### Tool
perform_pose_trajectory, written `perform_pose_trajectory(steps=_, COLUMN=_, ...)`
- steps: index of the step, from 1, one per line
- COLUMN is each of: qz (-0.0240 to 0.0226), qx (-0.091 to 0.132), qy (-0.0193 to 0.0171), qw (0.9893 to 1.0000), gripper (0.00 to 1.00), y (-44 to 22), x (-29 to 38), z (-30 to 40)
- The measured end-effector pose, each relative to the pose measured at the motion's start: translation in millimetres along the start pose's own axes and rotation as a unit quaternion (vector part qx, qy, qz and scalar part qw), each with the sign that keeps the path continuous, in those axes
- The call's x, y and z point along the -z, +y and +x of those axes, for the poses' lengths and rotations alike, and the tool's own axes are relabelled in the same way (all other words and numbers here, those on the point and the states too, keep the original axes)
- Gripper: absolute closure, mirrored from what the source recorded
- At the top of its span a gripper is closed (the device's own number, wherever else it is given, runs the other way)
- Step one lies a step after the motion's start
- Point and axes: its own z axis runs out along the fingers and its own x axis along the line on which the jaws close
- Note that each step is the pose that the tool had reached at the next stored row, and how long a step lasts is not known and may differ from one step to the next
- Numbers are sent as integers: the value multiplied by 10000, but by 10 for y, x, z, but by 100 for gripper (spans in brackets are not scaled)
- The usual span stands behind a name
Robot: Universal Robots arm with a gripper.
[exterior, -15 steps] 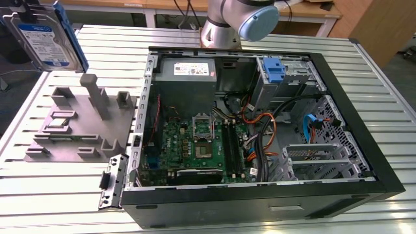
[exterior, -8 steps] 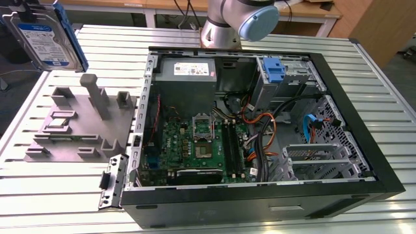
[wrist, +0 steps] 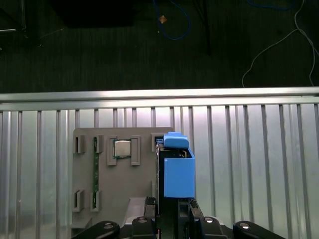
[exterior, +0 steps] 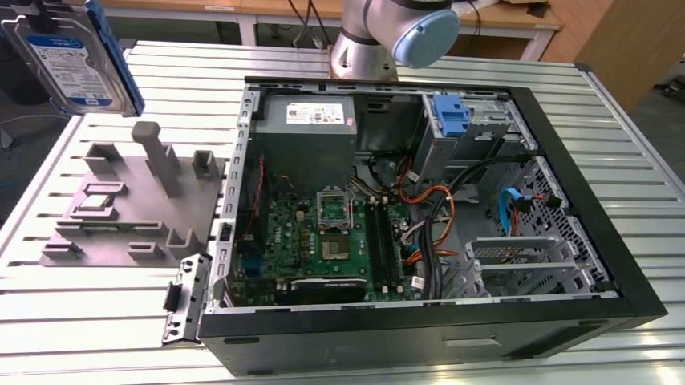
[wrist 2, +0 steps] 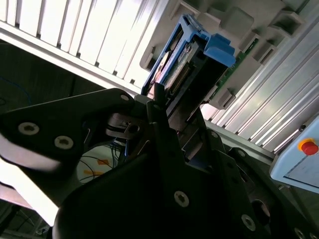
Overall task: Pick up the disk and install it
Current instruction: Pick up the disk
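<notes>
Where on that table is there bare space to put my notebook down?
Bare table slats lie in front of the grey fixture, and beyond the computer case on the exterior view's right. Inside the case, cables and motherboard crowd everything.

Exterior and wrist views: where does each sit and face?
Exterior view: off-arm, looking down into the open computer case; the arm shows.
First wrist view: at the wrist, looking down past the end effector at the grey fixture.
Second wrist view: at the wrist, slanting along the end effector.
All share the disk.
</notes>
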Motion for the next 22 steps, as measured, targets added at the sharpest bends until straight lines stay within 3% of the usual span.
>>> perform_pose_trajectory(steps=16, qz=1, qx=0, qy=0, qw=10000, gripper=65, y=8, x=132, z=-5)
perform_pose_trajectory(steps=22, qz=0, qx=0, qy=0, qw=10000, gripper=65, y=9, x=151, z=-5)
